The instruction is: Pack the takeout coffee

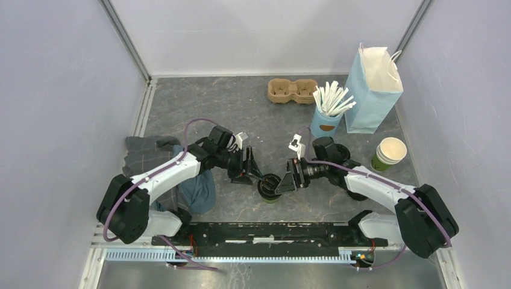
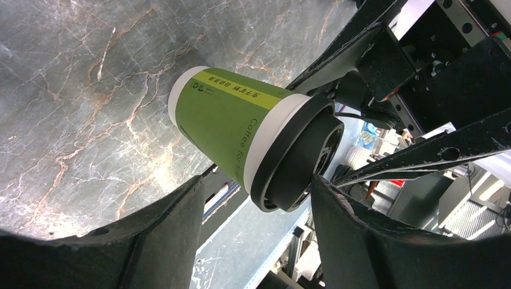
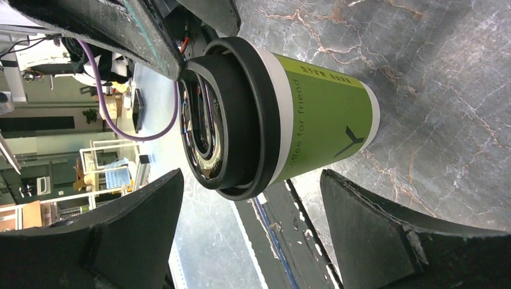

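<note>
The takeout coffee (image 1: 269, 187) is a green paper cup with a black lid, standing on the marble tabletop near the front, between both arms. My left gripper (image 1: 255, 174) comes at it from the left and is open. In the left wrist view the cup (image 2: 232, 123) and its lid (image 2: 298, 162) sit at the left gripper's (image 2: 258, 183) fingertips, with a gap on the left side. My right gripper (image 1: 287, 180) faces it from the right, open. The right wrist view shows the cup (image 3: 322, 114) just beyond the right gripper's (image 3: 252, 177) spread fingers, untouched.
A light-blue paper bag (image 1: 373, 84) stands at the back right. Beside it are a light-blue cup of white sticks (image 1: 328, 114) and a cardboard cup carrier (image 1: 292, 90). A lidless green cup (image 1: 388, 153) stands at the right. A grey-blue cloth (image 1: 181, 180) lies under the left arm.
</note>
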